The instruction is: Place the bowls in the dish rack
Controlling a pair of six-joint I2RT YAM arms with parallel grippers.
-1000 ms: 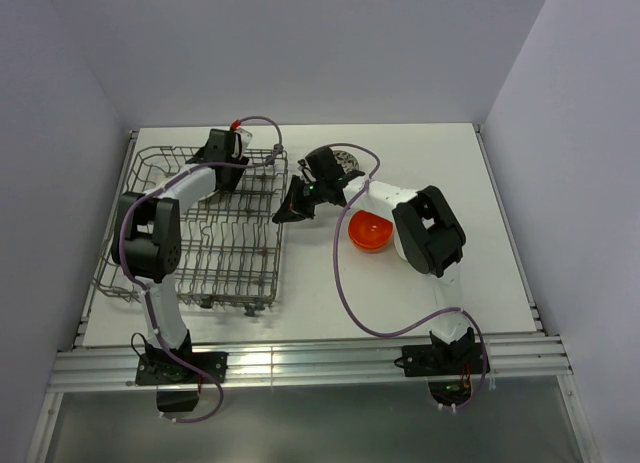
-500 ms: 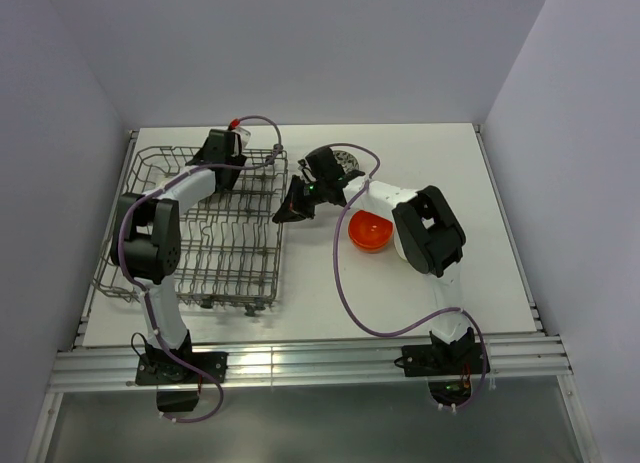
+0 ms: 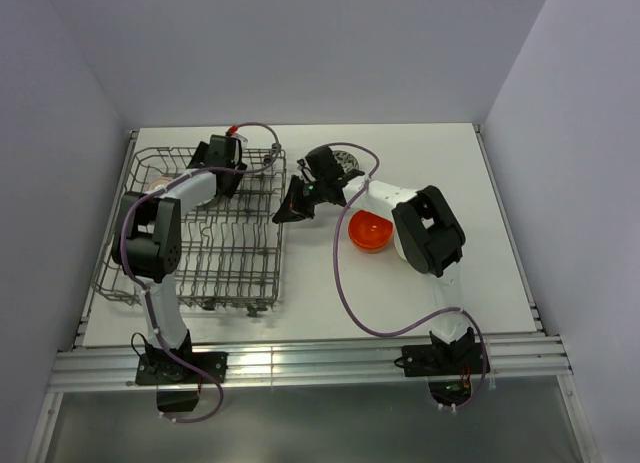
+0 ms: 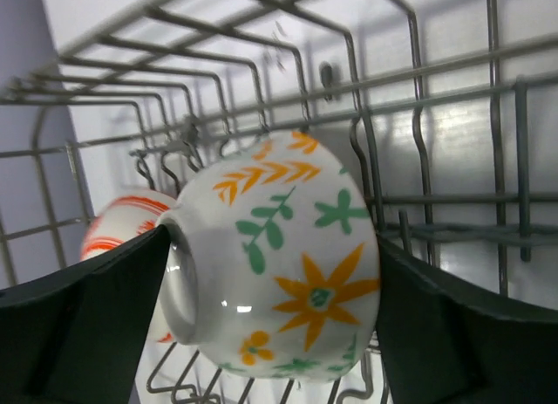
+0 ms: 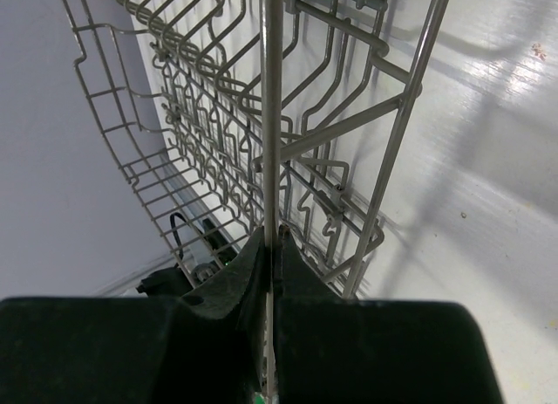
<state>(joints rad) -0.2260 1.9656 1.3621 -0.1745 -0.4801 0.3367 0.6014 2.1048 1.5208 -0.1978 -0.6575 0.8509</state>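
**Flowered bowl going into rack**

Overhead: left pincer at the rack's far end; an orange bowl waits on the desk.
Left wrist: the pincer brackets the flowered bowl among the wires; gripping or not, cannot tell.
Right wrist: right pincer pinches a rack wire.
Next, probably: lift clear.

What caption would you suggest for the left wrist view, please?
Floral bowl lying on its side in the dish rack between the left fingers, a red-striped bowl behind.

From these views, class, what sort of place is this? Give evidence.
Probably a robotics test cell, not a kitchen: plain walls enclose a white table, a left arm and right arm are bolted at its near edge, and a wire dish rack and orange bowl sit on it.
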